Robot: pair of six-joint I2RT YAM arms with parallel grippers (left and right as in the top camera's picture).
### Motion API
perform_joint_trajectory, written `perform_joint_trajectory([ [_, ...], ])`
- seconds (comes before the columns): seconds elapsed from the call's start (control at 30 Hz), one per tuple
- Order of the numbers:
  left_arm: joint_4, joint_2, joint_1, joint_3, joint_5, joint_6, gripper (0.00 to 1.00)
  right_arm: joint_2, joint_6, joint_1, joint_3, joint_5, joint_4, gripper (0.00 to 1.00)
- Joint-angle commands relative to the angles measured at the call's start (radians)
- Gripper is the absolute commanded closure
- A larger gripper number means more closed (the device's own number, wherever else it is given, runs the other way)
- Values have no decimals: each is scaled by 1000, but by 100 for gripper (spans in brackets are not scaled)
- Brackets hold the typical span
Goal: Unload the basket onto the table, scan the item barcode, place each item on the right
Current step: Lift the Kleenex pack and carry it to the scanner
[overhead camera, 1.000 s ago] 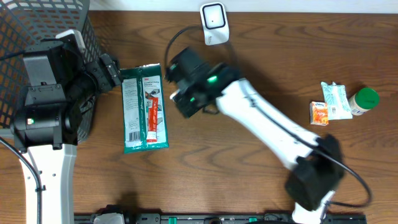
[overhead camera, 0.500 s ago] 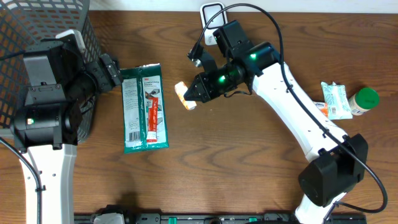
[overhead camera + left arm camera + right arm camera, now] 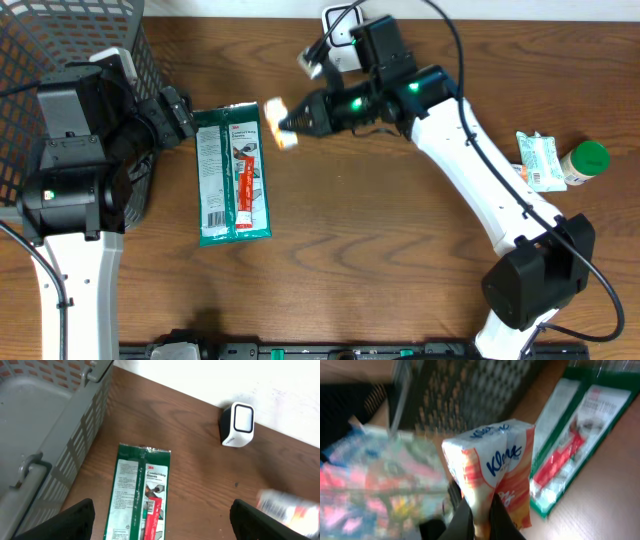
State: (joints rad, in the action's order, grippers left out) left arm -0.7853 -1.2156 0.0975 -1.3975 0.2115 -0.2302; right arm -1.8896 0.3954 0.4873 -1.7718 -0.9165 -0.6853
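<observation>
At the far left, a grey mesh basket [image 3: 70, 35] is cut off by the frame edge; it is judged to be the place for scanned goods. What lies inside it cannot be made out.

Just beside it, the left gripper [image 3: 180, 113] is held with its jaws spread wide and nothing between them. It seems to be parked there to leave the middle of the table free.

A flat green package [image 3: 232, 172] lies on the wood below and right of that gripper, touched by nothing.

Next, the tissue pack [image 3: 277, 110], the item to be scanned, is carried above the table between the green package and the scanner [image 3: 237, 425]. The right gripper [image 3: 293, 118] is clamped tight on 1 end of it, so that the printed faces are left free, presumably for showing to the scanner window. No barcode is seen in any view, and which face bears it cannot be told. The right wrist view is smeared, and a colourful patch at its left cannot be identified. In the left wrist view the pack is only a blur, cropped at the lower right.

The scanner stands upright at the back edge and is partly covered by the right arm in the overhead view.

At the far right, a white and green packet [image 3: 542, 160] and a green-capped bottle [image 3: 583, 161] wait, well apart from the action.
</observation>
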Motion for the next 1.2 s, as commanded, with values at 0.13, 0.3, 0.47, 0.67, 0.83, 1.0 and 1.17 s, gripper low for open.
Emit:
perform_joint_trajectory([
  [0.13, 0, 1, 5, -5, 6, 12, 13, -2, 392, -37, -8, 6, 335, 99],
  [0.3, 0, 1, 5, -5, 6, 12, 13, -4, 596, -102, -15, 15, 570, 99],
  [0.47, 0, 1, 5, -5, 6, 12, 13, -11, 719, -177, -15, 104, 679, 99],
  [0.67, 0, 1, 5, -5, 6, 12, 13, -30, 834, -228, -16, 163, 773, 99],
  [0.83, 0, 1, 5, -5, 6, 12, 13, -149, 934, -263, -180, 93, 790, 99],
  [1.0, 0, 1, 5, -5, 6, 12, 13, -321, 943, -270, -402, 92, 702, 99],
  [1.17, 0, 1, 5, -5, 6, 12, 13, -443, 946, -269, -431, 152, 690, 99],
])
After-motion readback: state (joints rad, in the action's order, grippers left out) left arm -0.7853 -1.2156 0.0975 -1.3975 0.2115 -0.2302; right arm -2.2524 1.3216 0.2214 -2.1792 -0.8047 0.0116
